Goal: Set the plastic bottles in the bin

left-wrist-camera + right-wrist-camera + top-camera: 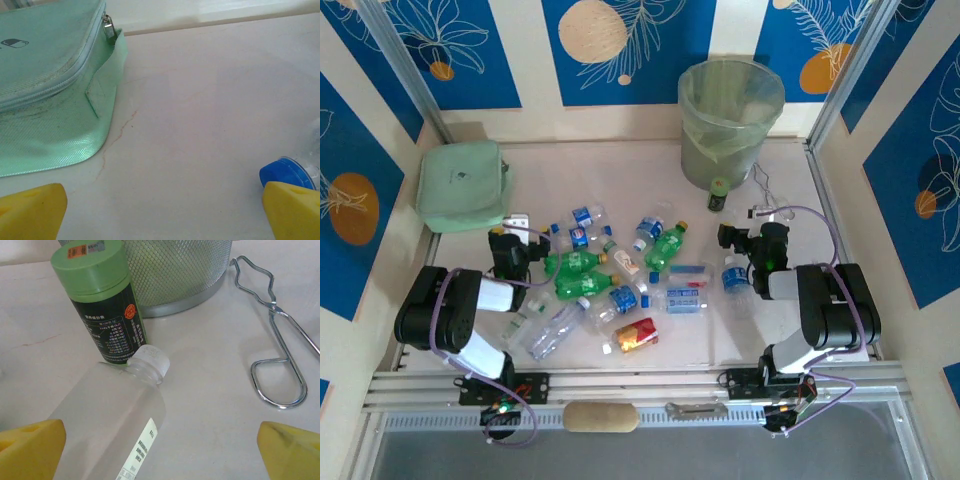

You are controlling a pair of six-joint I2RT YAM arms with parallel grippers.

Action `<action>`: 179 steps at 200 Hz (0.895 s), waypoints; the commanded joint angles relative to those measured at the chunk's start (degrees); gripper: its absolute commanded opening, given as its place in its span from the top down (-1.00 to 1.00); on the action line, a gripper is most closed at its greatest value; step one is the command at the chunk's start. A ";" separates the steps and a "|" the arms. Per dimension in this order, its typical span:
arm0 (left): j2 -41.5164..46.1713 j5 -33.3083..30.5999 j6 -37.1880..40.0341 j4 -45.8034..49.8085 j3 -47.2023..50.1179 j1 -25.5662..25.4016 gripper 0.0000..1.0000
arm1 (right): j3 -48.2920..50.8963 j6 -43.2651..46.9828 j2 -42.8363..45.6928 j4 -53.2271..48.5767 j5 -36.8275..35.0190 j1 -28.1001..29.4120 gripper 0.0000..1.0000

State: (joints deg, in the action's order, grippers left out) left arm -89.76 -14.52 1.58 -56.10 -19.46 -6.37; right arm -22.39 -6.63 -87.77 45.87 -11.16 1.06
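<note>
The plastic bottles [620,297] lie scattered on the table [620,175], in the middle part between the two arms. Most of them are clear with blue labels and blue caps. Some green bottles [582,263] lie among them, and the bottle with a red-yellow label [635,335] lies nearest to the front edge. The bin [730,120] stands upright at the far side, right of the centre and well apart from the heap. A pale green bag lines it, and in the right wrist view its wall is a metal mesh.

One clear bottle with a white cap [115,425] lies on its side between the yellow fingers [30,450] of the right gripper [160,457]. The jaws are spread wide and do not close on it. The bottle lies nearer to the finger at the left of that view; if it touches this finger, I cannot tell. Its cap points to the dark container [102,305] with a green lid, which stands upright just beside the foot of the bin. A wire tool [280,355] lies flat on the table to the right of this container.

The left gripper [160,217] also has its jaws wide apart, and bare table shows between them. A blue cap [285,172] of one bottle is just beside the finger at the right of the left wrist view. The mint-green pouch [50,100] lies flat ahead, to the left, with its zipper closed.
</note>
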 commanded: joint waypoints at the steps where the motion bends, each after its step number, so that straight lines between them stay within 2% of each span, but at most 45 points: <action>1: -0.24 1.08 0.17 0.14 -1.28 0.22 -1.00 | -0.87 -0.20 0.49 1.45 0.18 0.06 -0.98; 179: -0.06 1.74 0.11 -0.11 -1.03 0.48 -1.00 | -0.94 -0.44 0.92 1.28 0.03 -0.13 -0.97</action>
State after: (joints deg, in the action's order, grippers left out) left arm -89.76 -13.67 1.58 -56.01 -19.57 -6.37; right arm -22.39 -6.66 -87.77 45.87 -10.87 0.99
